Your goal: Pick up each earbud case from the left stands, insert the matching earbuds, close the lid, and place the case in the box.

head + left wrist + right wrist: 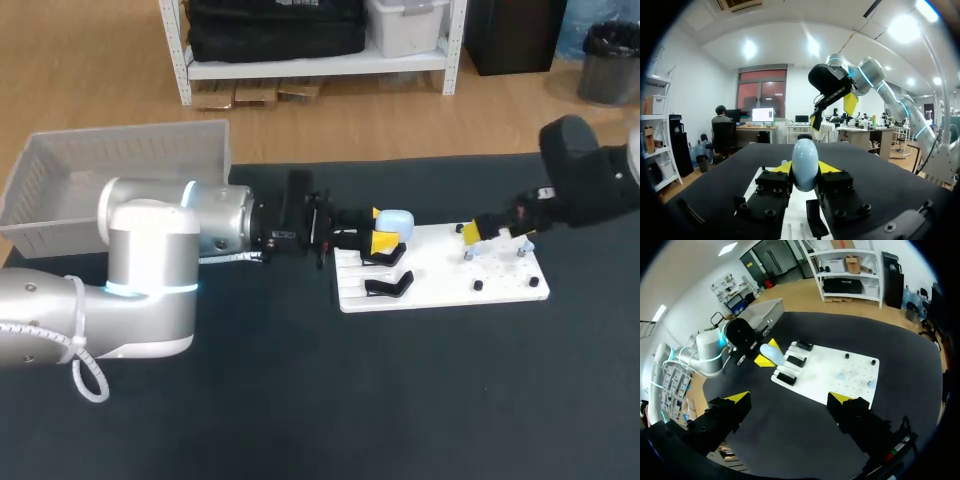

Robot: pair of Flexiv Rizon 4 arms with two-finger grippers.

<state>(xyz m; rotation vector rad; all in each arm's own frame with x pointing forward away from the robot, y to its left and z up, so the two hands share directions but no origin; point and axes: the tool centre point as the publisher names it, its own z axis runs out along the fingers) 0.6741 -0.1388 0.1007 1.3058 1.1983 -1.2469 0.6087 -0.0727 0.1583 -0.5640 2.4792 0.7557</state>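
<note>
Earbud case (395, 222), pale blue, pinched between the yellow tips of the left end effector (805, 172) over the stands (388, 286) at the left end of the white board (500, 290); looks light, rigid, slick, so grip broad sides squarely, clear of the lid seam; right end effector (497, 232) wide open, empty.

Your left arm (150, 260) is made of fat, round silver tubes with a glowing light-blue ring (150, 290) at one joint, and a white cable (80, 350) runs along it and ends in a loop. Your right arm (590, 175) looks dark and chunky near its end. Your left gripper (380, 228) and your right gripper (497, 232) are black blocks with small round screws (774, 190) and bright yellow tips.
</note>
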